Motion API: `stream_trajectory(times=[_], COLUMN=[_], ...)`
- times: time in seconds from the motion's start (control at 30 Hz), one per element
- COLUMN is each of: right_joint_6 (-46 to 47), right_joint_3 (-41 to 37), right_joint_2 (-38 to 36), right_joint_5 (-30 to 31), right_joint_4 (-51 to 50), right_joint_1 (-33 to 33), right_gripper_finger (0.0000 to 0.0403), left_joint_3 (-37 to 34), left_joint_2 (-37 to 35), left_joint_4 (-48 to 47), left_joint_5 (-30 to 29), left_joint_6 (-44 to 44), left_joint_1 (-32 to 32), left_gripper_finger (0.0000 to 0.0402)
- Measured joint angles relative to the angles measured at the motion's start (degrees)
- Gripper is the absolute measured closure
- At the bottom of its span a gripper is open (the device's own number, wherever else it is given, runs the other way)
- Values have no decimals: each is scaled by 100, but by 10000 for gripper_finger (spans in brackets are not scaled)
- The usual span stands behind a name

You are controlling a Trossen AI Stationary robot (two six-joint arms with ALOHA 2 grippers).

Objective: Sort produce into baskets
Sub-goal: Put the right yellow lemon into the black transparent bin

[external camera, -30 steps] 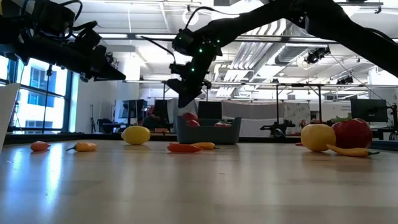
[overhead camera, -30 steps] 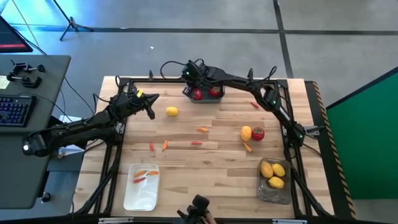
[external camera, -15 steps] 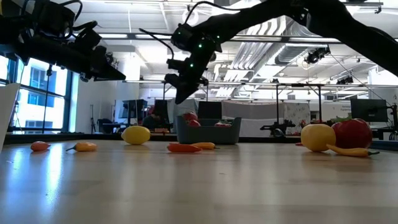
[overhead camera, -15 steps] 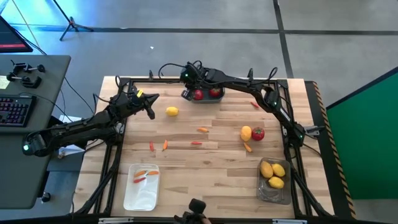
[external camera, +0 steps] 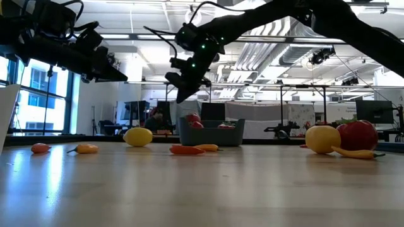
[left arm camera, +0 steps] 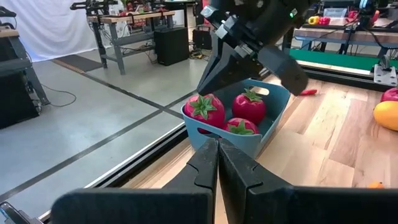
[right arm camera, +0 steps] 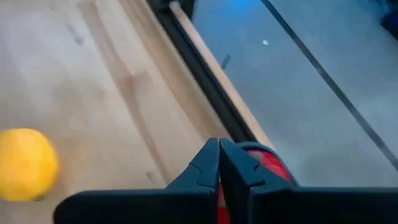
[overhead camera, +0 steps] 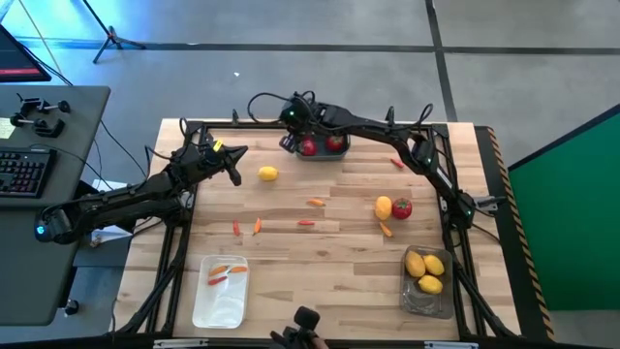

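Observation:
The dark blue-grey bin (overhead camera: 318, 147) stands at the table's far edge with three red tomatoes (left arm camera: 225, 111) in it. My right gripper (overhead camera: 289, 141) hangs shut and empty just above the bin's left end; it also shows in the low view (external camera: 179, 94). My left gripper (overhead camera: 235, 174) is shut and empty in the air at the table's far left, left of a loose lemon (overhead camera: 268, 174). The white bin (overhead camera: 221, 289) holds orange peppers. The smoky grey bin (overhead camera: 426, 281) holds two lemons and a mango.
A mango (overhead camera: 384, 206) and a tomato (overhead camera: 402, 207) lie side by side right of centre, with a pepper (overhead camera: 386, 229) beside them. Several small peppers lie loose mid-table (overhead camera: 306, 222) and one lies at the far right (overhead camera: 396, 163). A dark frame (overhead camera: 184, 223) runs around the table.
My right gripper has risen a little from over the blue-grey bin and has shifted slightly toward the table's left. My left arm has kept still.

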Motion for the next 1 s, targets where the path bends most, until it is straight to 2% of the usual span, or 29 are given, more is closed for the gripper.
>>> stream_trajectory(times=[0.47, 0.67, 0.83, 1.0], right_joint_6=[-248, -240, 71, 170], right_joint_3=[-7, -12, -492, -738], right_joint_2=[0, 0, 0, -34], right_joint_5=[4, -52, -527, -437], right_joint_4=[-108, 371, 1483, 1627], right_joint_1=[-105, 32, 134, 277], right_gripper_finger=[403, 403, 403, 403], left_joint_3=[0, 0, 0, 0], left_joint_2=[0, -2, 0, -1], left_joint_4=[-2, -1, 29, 55], left_joint_5=[-2, 0, -2, -1], left_joint_6=[99, 86, 93, 91], left_joint_1=[-1, -1, 2, 0], left_gripper_finger=[401, 401, 401, 401])
